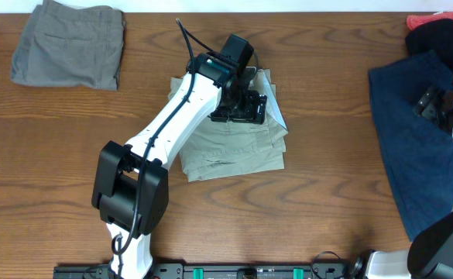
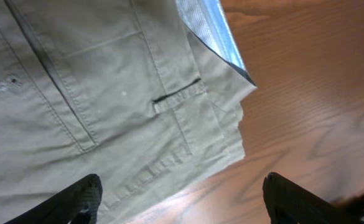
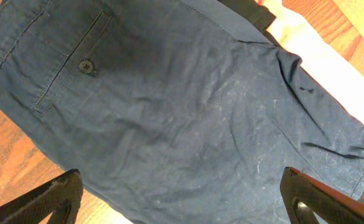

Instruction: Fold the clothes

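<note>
the wooden table (image 1: 327, 178) carries it all. navy shorts (image 1: 412, 155) lie spread flat along its right edge, beneath the right gripper (image 3: 182, 202), jaws wide and empty. khaki shorts (image 1: 234, 151) sit mid-table toward the far edge, partly folded. the left gripper (image 2: 182, 199) hovers over their corner, jaws wide, holding nothing. grey shorts (image 1: 70, 45) lie folded at the far left corner. the khaki fold looks unfinished. next, likely, the khaki pair needs pinching.

Matt khaki cloth shorts (image 1: 234, 151), grained wooden table (image 1: 327, 155)
</note>
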Controlling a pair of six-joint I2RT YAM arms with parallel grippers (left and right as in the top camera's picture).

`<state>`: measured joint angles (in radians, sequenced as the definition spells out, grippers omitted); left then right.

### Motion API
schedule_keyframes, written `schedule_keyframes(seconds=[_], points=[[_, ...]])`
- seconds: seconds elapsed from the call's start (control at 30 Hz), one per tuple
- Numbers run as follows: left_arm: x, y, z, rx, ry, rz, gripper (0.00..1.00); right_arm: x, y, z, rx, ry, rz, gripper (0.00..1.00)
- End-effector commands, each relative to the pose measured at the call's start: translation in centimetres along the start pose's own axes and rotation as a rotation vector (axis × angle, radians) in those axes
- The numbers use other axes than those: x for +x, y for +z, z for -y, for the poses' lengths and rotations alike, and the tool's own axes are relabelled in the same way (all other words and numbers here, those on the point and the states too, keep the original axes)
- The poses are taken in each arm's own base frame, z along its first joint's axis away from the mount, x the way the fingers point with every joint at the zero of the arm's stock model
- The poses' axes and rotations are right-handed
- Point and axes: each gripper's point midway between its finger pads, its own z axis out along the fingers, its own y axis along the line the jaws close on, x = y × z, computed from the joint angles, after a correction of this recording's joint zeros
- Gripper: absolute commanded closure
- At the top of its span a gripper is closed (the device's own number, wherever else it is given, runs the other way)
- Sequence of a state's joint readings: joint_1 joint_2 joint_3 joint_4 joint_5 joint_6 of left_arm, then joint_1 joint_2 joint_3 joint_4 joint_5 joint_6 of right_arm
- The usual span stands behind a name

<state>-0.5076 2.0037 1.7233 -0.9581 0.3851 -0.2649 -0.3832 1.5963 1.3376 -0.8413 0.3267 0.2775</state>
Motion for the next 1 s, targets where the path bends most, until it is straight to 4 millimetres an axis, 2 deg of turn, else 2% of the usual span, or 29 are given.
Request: schedule_keyframes(seconds=[0.0,0.07,0.1,0.27,0.4,0.43,0.5,0.57,0.6,0.97], points=[[0.2,-1.6,0.5,0.038,-0.003,0.016,0.14,-0.2,0.0,0.3,0.013,0.001,0.005,0.01],[0.2,-1.8,0.3,0.036,-0.008,0.016,0.04,-0.2,0.0,0.3,0.013,0.001,0.005,0.01],[0.2,-1.7,0.2,0.035,-0.01,0.013,0.02,-0.2,0.0,0.3,0.013,0.001,0.005,0.01],[0.5,-0.6,0.1,0.03,-0.009,-0.007,0.02,-0.2,0.0,0.3,0.013,0.001,0.005,0.01],[0.5,1.3,0.2,0.027,-0.001,-0.029,0.02,-0.2,0.0,0.3,0.013,0.001,0.004,0.01],[0.3,1.9,0.2,0.027,0.003,-0.032,0.09,-0.2,0.0,0.3,0.013,0.001,0.005,0.01],[-0.1,3.1,0.3,0.03,0.011,-0.029,0.6,-0.2,0.0,0.3,0.013,0.001,0.005,0.01],[-0.2,4.3,0.5,0.031,0.02,-0.034,0.91,-0.2,0.0,0.3,0.013,0.001,0.005,0.01],[-0.2,4.8,0.5,0.031,0.022,-0.038,0.94,-0.2,0.0,0.3,0.013,0.001,0.005,0.01],[1.7,10.3,2.8,0.028,0.094,-0.105,0.94,-0.2,0.0,0.3,0.013,0.001,0.005,0.01]])
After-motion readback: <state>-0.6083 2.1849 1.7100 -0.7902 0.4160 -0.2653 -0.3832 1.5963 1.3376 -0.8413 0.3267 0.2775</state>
